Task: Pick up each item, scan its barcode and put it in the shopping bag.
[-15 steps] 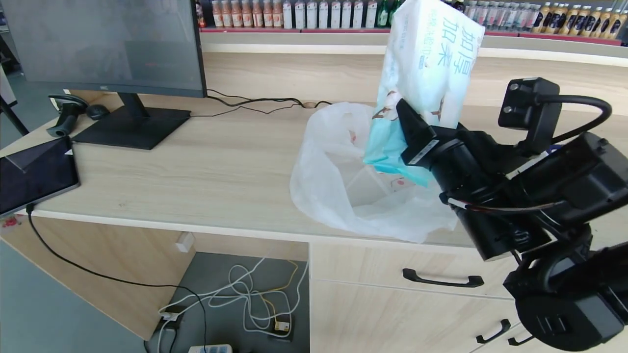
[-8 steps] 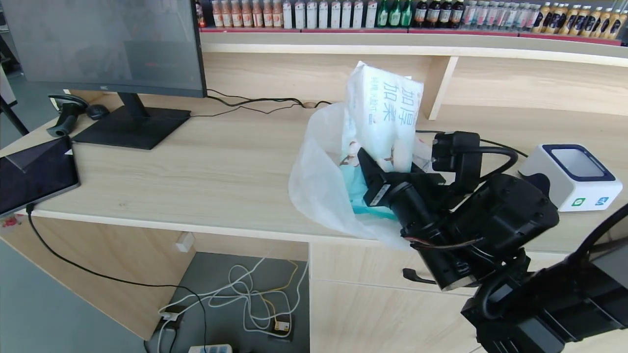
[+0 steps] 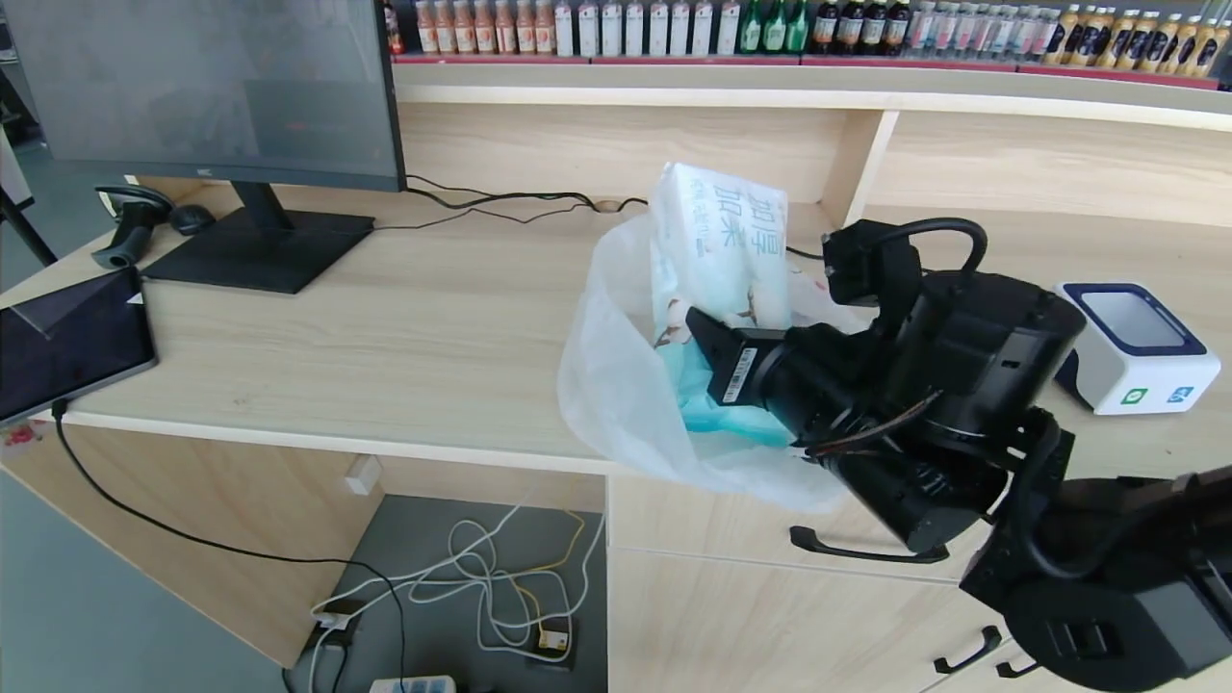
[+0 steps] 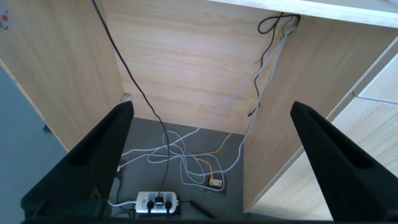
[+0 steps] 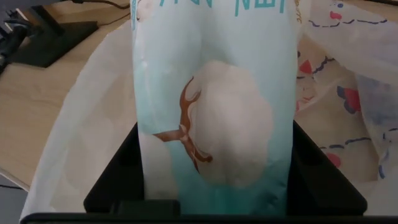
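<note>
Right gripper [image 3: 717,337] pinches the low end of the white-and-teal soft tissue pack [image 3: 722,241], which stands upright inside the translucent white plastic shopping bag [image 3: 606,385]. The bag sits at the near edge of the pale wooden counter [image 3: 385,327]. To its right is a white box scanner [image 3: 1136,346]; far left are a black monitor [image 3: 202,87] and a dark tablet [image 3: 67,342]. Drink bottles [image 3: 674,24] line the far shelf. The bag and arm hide the pack's bottom. Left gripper [image 4: 208,112] hangs spread wide under the counter, above tangled cables [image 4: 180,155].

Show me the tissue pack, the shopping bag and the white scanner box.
tissue pack [image 3: 722,241], head view, printed front face.
shopping bag [image 3: 606,385], head view, left wall.
white scanner box [image 3: 1136,321], head view, top window.
</note>
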Available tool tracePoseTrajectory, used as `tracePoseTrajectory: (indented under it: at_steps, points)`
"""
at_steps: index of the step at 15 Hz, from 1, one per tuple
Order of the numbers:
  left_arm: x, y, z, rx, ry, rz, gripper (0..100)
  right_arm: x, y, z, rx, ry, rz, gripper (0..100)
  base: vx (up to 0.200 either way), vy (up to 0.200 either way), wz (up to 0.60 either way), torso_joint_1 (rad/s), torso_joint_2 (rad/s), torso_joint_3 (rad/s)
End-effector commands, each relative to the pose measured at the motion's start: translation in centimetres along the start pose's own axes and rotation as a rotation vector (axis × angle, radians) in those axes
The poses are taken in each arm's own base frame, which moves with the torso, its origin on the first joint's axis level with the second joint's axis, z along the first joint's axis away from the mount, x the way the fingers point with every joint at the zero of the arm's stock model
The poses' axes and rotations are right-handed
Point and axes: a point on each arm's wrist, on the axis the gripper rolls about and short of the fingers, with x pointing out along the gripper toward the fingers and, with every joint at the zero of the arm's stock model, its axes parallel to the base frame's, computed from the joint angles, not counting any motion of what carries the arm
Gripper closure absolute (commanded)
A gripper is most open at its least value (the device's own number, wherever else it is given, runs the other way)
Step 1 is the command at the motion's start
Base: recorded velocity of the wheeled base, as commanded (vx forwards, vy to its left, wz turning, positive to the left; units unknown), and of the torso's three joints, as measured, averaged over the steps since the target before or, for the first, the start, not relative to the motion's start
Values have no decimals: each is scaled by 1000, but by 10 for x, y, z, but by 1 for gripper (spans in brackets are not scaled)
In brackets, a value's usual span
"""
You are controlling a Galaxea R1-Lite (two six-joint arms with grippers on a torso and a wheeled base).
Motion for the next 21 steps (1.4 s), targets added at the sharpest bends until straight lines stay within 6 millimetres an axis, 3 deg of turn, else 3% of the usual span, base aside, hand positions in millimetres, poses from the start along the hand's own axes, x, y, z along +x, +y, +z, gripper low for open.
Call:
tracePoseTrajectory:
  at_steps: [1,7,21]
  points:
    - [0,0,0,-1,0,1,0,-4,-4,33,29,-56,-13,100,0,0,0,0,0,0]
    - [0,0,0,1,0,3,0,-17,-8,49,-16,54,-41,100,0,0,0,0,0,0]
    - [0,0,0,1,0,0,0,-24,-9,1,-103,262,-55,100,0,0,0,0,0,0]
